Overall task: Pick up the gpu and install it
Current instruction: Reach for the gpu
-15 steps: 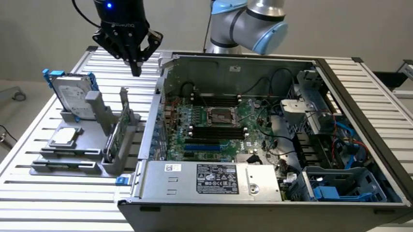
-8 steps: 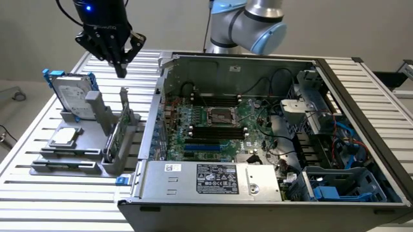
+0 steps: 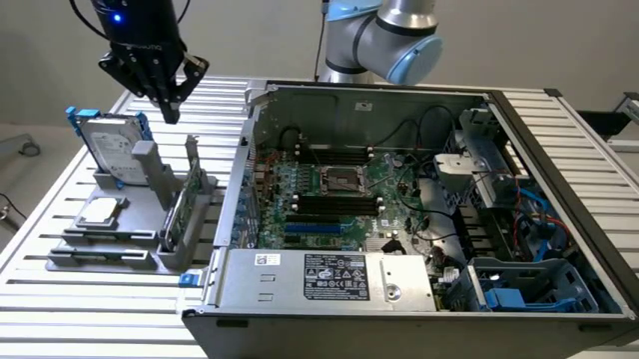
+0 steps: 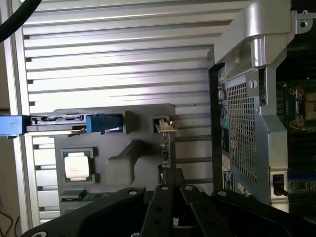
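The gripper (image 3: 170,111), closed on nothing, hangs over the gpu (image 3: 179,209), which stands on edge in the rack (image 3: 100,258) at its 6 o'clock, apart. The label (image 3: 334,275) print is unreadable.

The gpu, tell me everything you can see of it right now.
The gpu is a thin card standing on its long edge in a slot of the grey holder, which sits on the slatted table beside the open computer case. It is seen nearly edge-on and shows a greenish board, with a silver metal bracket rising at one end. Only the holder touches it. The gripper hangs above it, shut and empty, clear of the card.
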